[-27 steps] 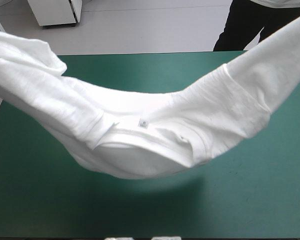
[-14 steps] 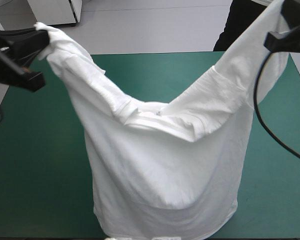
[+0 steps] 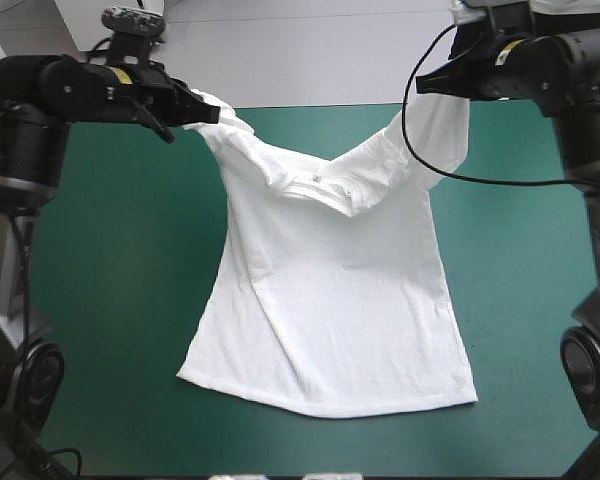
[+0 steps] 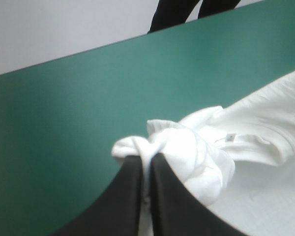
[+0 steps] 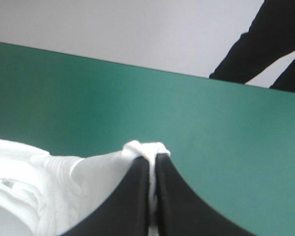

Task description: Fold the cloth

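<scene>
Hem nearest me: the white T-shirt (image 3: 330, 300) has its bottom edge lying on the teal-green cover (image 3: 100, 300) toward six o'clock, spread wide and gently curved. From there the cloth runs smooth up the middle of the table toward twelve o'clock, narrowing to the collar (image 3: 315, 185), which sags between the lifted shoulders with a small label (image 4: 230, 137) showing. At about eleven o'clock my left gripper (image 4: 148, 160) is clamped on one shoulder, black fingers all but together, a white bunch of cloth pinched between them. At about one o'clock my right gripper (image 5: 152, 158) pinches the other shoulder the same way, near the table's far edge.
</scene>
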Controlling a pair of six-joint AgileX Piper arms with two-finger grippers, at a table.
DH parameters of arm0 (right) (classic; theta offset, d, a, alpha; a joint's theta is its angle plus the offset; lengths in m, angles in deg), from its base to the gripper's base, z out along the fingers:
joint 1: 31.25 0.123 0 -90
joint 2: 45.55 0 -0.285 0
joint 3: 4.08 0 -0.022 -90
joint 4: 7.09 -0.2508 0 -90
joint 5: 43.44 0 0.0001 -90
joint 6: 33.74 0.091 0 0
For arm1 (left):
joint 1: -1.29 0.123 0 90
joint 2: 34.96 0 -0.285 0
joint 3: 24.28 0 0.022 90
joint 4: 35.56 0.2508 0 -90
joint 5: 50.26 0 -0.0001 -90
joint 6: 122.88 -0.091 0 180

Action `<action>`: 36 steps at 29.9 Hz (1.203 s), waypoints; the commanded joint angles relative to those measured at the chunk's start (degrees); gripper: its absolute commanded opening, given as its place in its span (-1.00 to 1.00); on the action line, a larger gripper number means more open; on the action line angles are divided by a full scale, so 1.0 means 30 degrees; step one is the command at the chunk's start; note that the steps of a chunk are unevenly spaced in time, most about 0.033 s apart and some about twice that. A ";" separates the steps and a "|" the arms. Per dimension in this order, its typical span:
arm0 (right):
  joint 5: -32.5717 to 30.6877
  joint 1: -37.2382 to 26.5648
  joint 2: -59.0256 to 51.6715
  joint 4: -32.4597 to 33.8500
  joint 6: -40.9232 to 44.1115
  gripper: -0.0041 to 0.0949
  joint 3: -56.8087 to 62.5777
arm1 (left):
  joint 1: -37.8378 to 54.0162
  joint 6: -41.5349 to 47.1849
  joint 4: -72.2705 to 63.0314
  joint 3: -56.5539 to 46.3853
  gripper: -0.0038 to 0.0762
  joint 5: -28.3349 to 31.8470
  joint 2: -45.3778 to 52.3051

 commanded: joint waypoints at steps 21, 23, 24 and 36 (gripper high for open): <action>0.0612 -0.3460 0.6602 -0.5775 -0.2954 0.05 0.0834 | -0.0096 -0.0921 -0.1158 0.0427 -0.16 0.3361 -0.6960; 0.0437 -0.3618 0.6528 -0.6113 -0.2989 0.40 0.1149 | -0.0096 -0.0919 -0.1210 0.0427 0.19 0.3152 -0.6845; 0.0355 -0.3703 0.6473 -0.6194 -0.2989 0.51 0.1149 | -0.0096 -0.0919 -0.1210 0.0427 0.30 0.2963 -0.6733; -0.0210 -0.5714 0.0435 -0.6313 -0.3315 0.47 0.3208 | -0.0096 -0.0836 0.0166 0.0013 0.47 -0.0296 -0.1482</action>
